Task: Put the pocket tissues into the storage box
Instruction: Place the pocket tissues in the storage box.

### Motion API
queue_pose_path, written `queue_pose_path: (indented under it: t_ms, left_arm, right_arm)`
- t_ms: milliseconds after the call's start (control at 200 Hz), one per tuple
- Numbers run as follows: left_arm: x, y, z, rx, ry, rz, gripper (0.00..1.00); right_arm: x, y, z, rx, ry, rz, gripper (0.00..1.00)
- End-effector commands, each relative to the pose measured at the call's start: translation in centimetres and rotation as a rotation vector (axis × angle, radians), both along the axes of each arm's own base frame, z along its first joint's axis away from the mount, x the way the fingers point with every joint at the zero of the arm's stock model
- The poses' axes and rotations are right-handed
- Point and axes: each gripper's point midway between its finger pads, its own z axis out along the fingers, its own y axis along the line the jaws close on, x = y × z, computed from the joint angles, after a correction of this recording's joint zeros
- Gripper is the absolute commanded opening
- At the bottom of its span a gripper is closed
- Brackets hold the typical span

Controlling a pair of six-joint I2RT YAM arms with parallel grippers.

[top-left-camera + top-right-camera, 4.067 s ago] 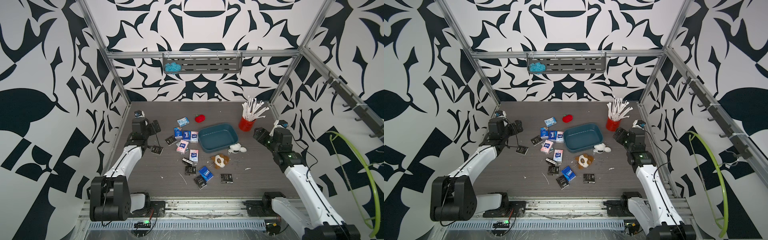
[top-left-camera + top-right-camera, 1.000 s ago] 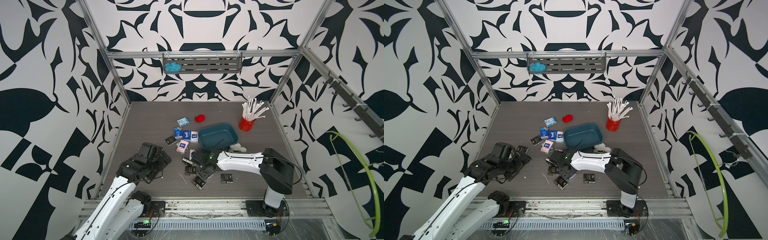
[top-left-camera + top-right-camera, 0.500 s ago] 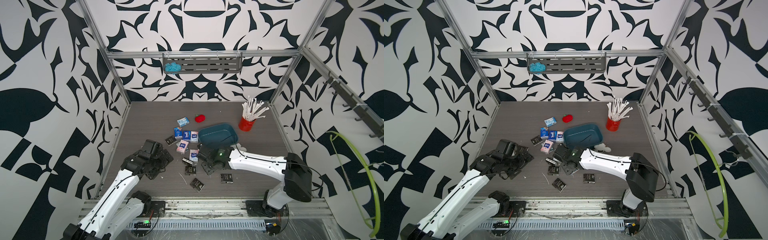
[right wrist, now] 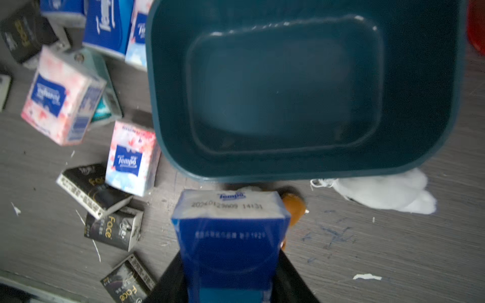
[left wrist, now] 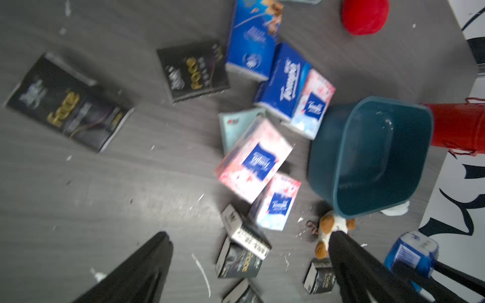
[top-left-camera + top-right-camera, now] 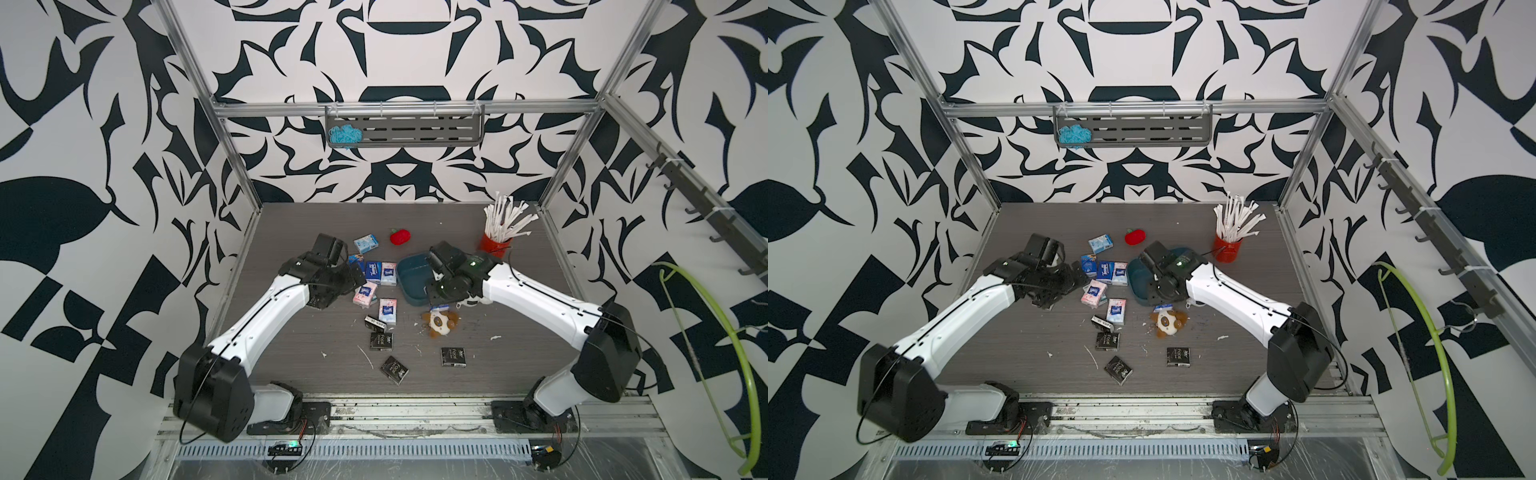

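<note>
The storage box (image 4: 262, 174), a shallow dark teal-blue plastic tub with rounded corners, sits on the grey wood-grain table (image 6: 332, 374). In my right wrist view its floor shows bare from wall to wall. Just beyond its far right corner stands a red cylindrical cup (image 6: 494, 247) holding a bunch of white sticks (image 6: 505, 218).

My right gripper (image 4: 231, 286) is part-way closed, clamped on a dark blue rectangular soft pack (image 4: 228, 236) of pocket tissues. I hold it in the air just short of the box's near rim, over a brown-and-white plush toy (image 6: 440, 325). My left gripper (image 5: 250, 236) is spread to its widest and grips nothing. It hangs above the loose packs left of the box.

Those other packs all lie on the table outside the box. There are pink-and-white packs (image 5: 256, 160) and blue packs (image 5: 284, 81) close to its left wall, and black packs with lettering (image 5: 194, 70) scattered farther out. A small white plush toy (image 4: 380, 194) lies against the box's near rim.
</note>
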Motion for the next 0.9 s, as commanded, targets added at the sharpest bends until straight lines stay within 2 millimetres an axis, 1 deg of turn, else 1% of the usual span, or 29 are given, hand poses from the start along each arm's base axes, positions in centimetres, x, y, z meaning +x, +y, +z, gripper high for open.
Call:
queue_pose_path:
  t_ms: [0,75,170,255,385,500,635,780,895]
  left_arm:
    - [2.2,-1.5,0.0,-0.007,-0.027,-0.101,1.00]
    - [2.4,-2.3,-0.4,-0.031,0.002,-0.131,1.00]
    - [1.9,-2.2,-1.2,-0.027,0.028,-0.145,1.00]
    - [1.2,-1.4,-1.7,-0.016,0.036,-0.141,1.00]
    - [0.1,0.4,-2.2,-0.007,0.047,-0.109,1.00]
    - [-0.7,1.9,-2.1,0.022,0.025,-0.073,1.00]
    - [-1.3,3.0,-1.8,0.043,0.001,-0.031,1.00]
    - [-1.3,3.4,-1.1,0.055,-0.018,-0.010,1.00]
    - [-1.1,3.5,-0.8,0.052,-0.025,0.000,1.00]
  right_arm:
    - [1.8,1.2,1.4,0.029,-0.015,0.024,0.46]
    - [3.4,1.3,1.2,0.027,-0.012,0.007,0.46]
    - [4.9,1.8,0.7,0.031,0.002,-0.006,0.46]
    - [6.0,2.8,0.0,0.026,0.015,0.007,0.46]
    - [7.4,3.9,-1.9,-0.017,0.053,0.044,0.44]
    - [8.6,4.7,-3.4,-0.045,0.058,0.075,0.44]
    - [9.6,5.7,-5.0,-0.062,0.085,0.115,0.45]
    - [10.3,6.7,-6.3,-0.055,0.108,0.132,0.46]
    - [10.8,7.0,-6.9,-0.068,0.108,0.132,0.48]
